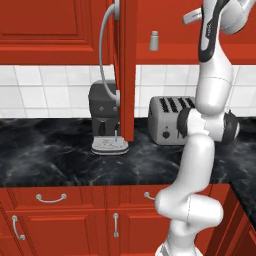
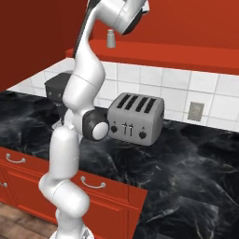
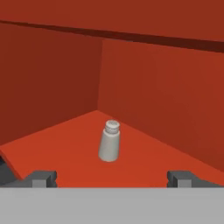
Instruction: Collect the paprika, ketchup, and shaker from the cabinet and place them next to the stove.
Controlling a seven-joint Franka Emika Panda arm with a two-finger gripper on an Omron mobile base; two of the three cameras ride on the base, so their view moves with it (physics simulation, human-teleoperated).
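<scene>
Shaker (image 3: 109, 142) unlabelled, apparently; gripper (image 3: 112, 178) wide.

The shaker (image 3: 109, 141) stands upright on the cabinet (image 3: 52, 144) floor, ahead of the gripper (image 3: 112, 178) and centred between its wide-spread fingertips (image 3: 41, 178), apart from both. Cabinet walls meet behind it. Below, a toaster (image 1: 169, 120) sits on the counter (image 1: 60, 150), right of a coffee machine (image 1: 104, 117).
</scene>
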